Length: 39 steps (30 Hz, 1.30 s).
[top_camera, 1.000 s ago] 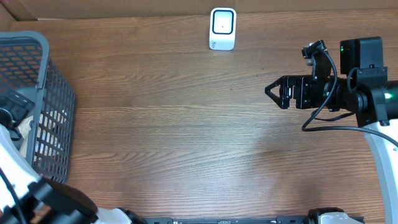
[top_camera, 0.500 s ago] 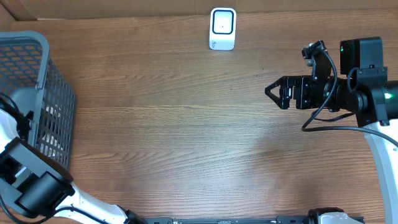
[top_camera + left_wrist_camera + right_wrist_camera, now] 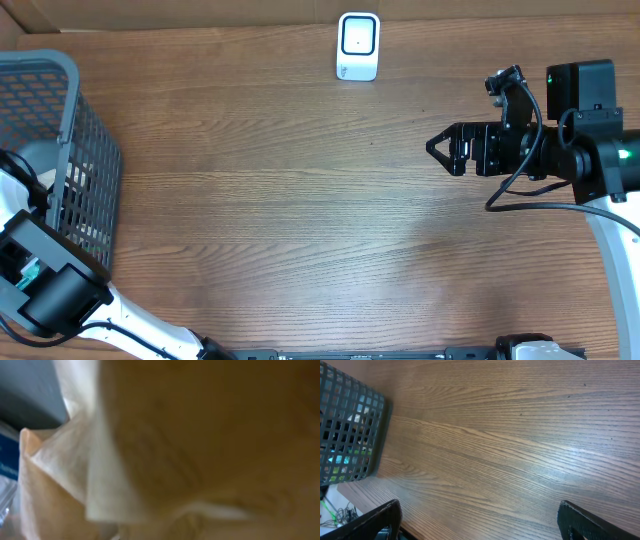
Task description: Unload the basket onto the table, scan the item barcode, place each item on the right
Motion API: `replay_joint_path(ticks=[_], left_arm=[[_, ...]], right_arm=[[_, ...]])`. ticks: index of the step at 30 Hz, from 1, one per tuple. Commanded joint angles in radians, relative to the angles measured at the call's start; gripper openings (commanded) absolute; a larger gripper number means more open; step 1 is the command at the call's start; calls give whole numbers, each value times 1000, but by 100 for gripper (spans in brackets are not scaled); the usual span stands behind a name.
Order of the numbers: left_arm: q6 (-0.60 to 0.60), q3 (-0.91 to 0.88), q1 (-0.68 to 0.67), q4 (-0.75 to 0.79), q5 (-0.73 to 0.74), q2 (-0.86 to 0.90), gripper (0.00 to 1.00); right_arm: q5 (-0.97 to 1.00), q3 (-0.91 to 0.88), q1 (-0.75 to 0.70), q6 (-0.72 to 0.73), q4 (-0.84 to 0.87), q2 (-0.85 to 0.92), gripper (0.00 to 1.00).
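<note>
Wooden table [image 3: 300,200], grey basket [image 3: 90,180] well away from spread right fingers [image 3: 582,520]; inside, tight against clenched left fingers, tan packet [image 3: 165,435], likely light, soft, crinkly, best pinched at its folded edge; hold unclear.

The scanner [image 3: 358,45] is standing at the far edge of the counter, near its middle. It is a small white block with rounded corners, and its dark blue window is showing to the overhead camera. The item [image 3: 200,435] is filling the left wrist view as a blurred tan and cream package with folded, creased flaps. It is sitting so close to the lens that no barcode is readable.
</note>
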Motion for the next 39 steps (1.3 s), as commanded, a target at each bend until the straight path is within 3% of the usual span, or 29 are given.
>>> replay_joint_path(ticks=[1,13,21,26,27,30,32,35,39], left_arm=[[1,76,2,-57,81,18,4],[3,530,-1,-251,150,-232,4],[6,597,-1,-254,150,-463,4],[5,597,0,-255,103,-513,4],[5,595,0,-259,94,-508,12],[5,583,0,-269,94,-483,54],[4,571,0,-272,95,-453,70],[-11,566,0,-275,98,-398,82],[-14,566,0,-265,97,-301,85]], right_arm=[[-6,30,7,6,1,-14,100],[-6,30,7,6,2,-14,100],[-6,30,7,6,4,-14,100],[-6,30,7,6,4,-14,100],[-6,30,7,6,5,-14,100],[-6,30,7,6,5,-14,100],[-6,30,7,6,4,-14,100],[-6,30,7,6,4,-14,100],[-6,30,7,6,4,-14,100]])
